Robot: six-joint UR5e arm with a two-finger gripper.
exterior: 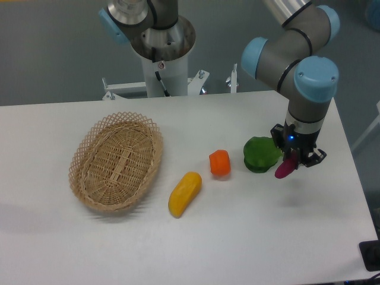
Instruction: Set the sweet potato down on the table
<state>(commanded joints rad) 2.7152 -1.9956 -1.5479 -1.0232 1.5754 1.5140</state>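
Tool (pixel 293 159) clamped on sweet potato (pixel 284 168), long axis tilted, lower end toward lower left

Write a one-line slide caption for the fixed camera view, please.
UR5e gripper holds the magenta sweet potato above the white table, beside a green vegetable.

The sweet potato (pixel 284 167) is small, smooth and magenta-purple, with rounded ends. It hangs tilted, lower end toward seven o'clock, seemingly lifted off the table (pixel 249 237) since a faint shadow lies below it. The table is a flat white top; the potato is over its three o'clock side.
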